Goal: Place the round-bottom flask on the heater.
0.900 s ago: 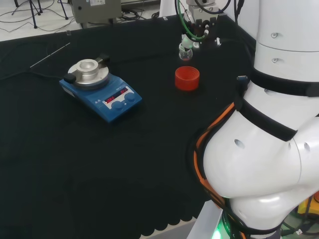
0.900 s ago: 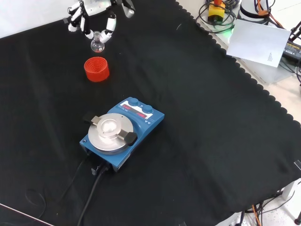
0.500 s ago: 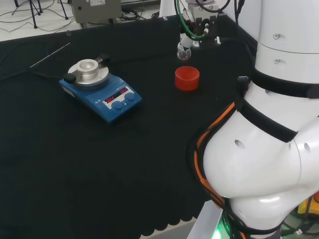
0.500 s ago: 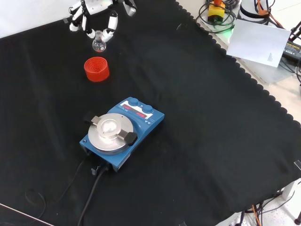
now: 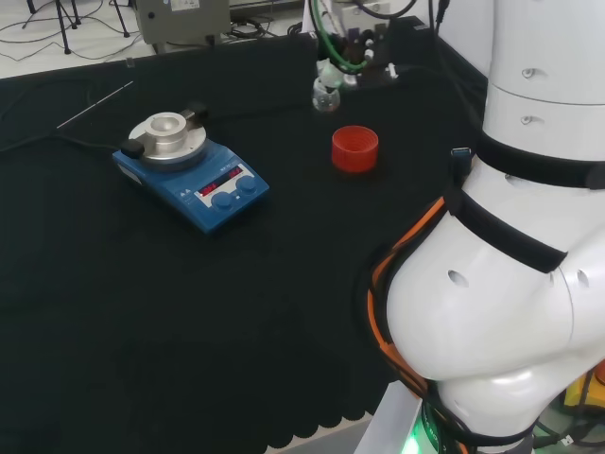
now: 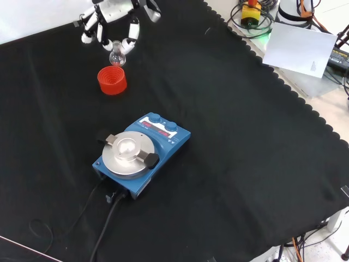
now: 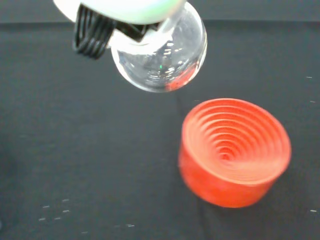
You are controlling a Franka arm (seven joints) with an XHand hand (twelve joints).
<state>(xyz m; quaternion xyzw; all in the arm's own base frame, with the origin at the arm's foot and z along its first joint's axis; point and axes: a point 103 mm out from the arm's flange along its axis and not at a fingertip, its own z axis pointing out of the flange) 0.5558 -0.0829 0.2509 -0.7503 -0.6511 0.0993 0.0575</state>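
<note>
1. In the head view you see the round-bottom flask (image 5: pixel 326 95) hanging in the air just left of and beyond the red ribbed stand (image 5: pixel 354 148), clear of it. The clear flask looks empty. The hand (image 5: pixel 342 59) has its fingers curled round the flask's neck from above. The heater (image 5: pixel 189 166) sits on the worktop (image 5: pixel 170 312) well to the left of the stand, its round metal top bare.

2. In the front view you find the flask (image 6: pixel 116 53) just above the stand (image 6: pixel 112 80) in the picture, lifted off it. The hand (image 6: pixel 112 16) pinches its neck, white fingers (image 6: pixel 131 34) bent down on either side. The heater (image 6: pixel 139 153) lies well below the stand, nearer the camera, nothing resting on its plate.

3. In the wrist view your flask (image 7: pixel 160 55) looks like an empty glass bulb, held close under the hand (image 7: pixel 120 9), off the cloth. The stand (image 7: pixel 234 150) sits beside it, apart, with nothing in its ribbed hollow.
</note>
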